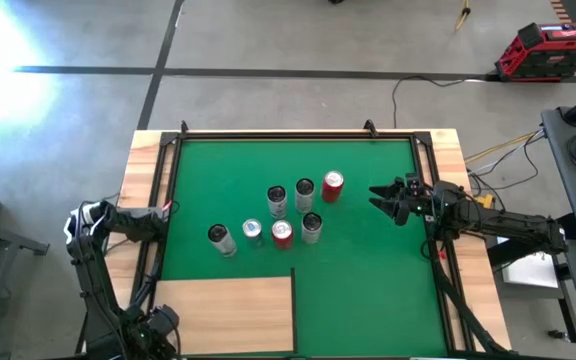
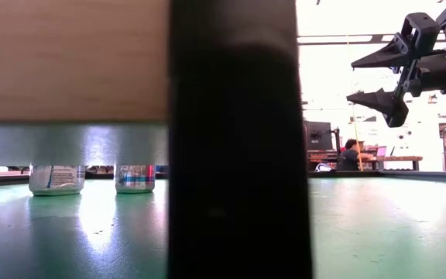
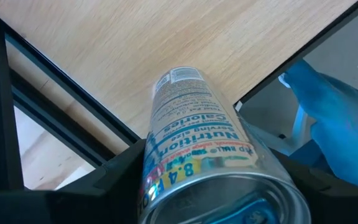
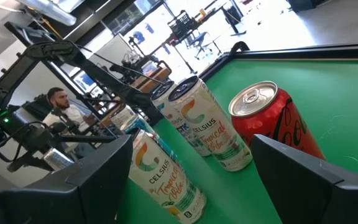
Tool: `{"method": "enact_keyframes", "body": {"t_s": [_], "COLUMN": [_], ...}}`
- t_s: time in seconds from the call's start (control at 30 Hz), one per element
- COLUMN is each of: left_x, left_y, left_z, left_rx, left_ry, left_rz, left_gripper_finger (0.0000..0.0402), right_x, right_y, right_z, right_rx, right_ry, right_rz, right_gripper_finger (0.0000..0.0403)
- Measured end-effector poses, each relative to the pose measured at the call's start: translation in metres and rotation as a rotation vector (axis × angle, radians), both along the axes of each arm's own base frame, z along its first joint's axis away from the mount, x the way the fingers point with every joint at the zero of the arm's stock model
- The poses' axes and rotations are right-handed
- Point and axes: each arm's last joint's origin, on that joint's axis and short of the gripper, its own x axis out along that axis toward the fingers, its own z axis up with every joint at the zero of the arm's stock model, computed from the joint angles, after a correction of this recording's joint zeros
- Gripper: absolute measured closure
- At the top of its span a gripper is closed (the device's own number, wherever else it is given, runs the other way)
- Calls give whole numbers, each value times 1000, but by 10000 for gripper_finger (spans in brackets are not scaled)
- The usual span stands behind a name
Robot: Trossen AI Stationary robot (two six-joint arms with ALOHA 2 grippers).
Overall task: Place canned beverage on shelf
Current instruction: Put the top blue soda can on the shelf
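My left gripper (image 3: 207,186) is shut on a silver can with a nutrition label (image 3: 191,130), over the pale wood shelf (image 3: 166,37) at the table's near left corner (image 1: 223,315). In the high view this gripper (image 1: 160,322) stands at the shelf's left edge and the held can is hidden. Several cans stand upright on the green mat (image 1: 368,280): two red ones (image 1: 332,186) and silver ones (image 1: 276,200). My right gripper (image 1: 388,200) is open and empty, raised above the mat (image 2: 378,77), just right of a red can (image 4: 272,118). My left gripper pinches the can's side wall (image 3: 157,168) between its two fingers (image 3: 120,171), near the end closest to the wrist. The can lies along the fingers, its far end (image 3: 179,78) pointing at the shelf's wood. Whether that end touches the shelf I cannot tell.
A black frame runs along the mat's edges (image 1: 158,200) and beside the shelf (image 3: 61,93). A black post (image 2: 235,139) fills the middle of the low view, with the raised shelf (image 2: 68,62) beside it. A blue object (image 3: 334,118) lies beyond the shelf's edge. People sit in the room behind (image 4: 61,102).
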Motion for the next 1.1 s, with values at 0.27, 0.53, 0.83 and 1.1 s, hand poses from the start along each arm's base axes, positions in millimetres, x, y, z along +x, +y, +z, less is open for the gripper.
{"method": "enact_keyframes", "body": {"t_s": [0.27,0.53,0.83,1.1], "left_x": [0,0,0,0], "left_y": [0,1,1,3], "left_z": [0,0,-1,-1], "left_rx": [5,15,31,44], "left_ry": [5,7,-2,3], "left_rz": [35,54,123,119], "left_gripper_finger": [150,146,128,127], "right_x": [0,0,0,0], "right_y": [0,0,0,0], "right_z": [0,0,0,0], "right_rx": [0,0,0,0], "right_ry": [0,0,1,1], "right_rz": [0,0,0,0], "right_gripper_finger": [85,85,85,85]}}
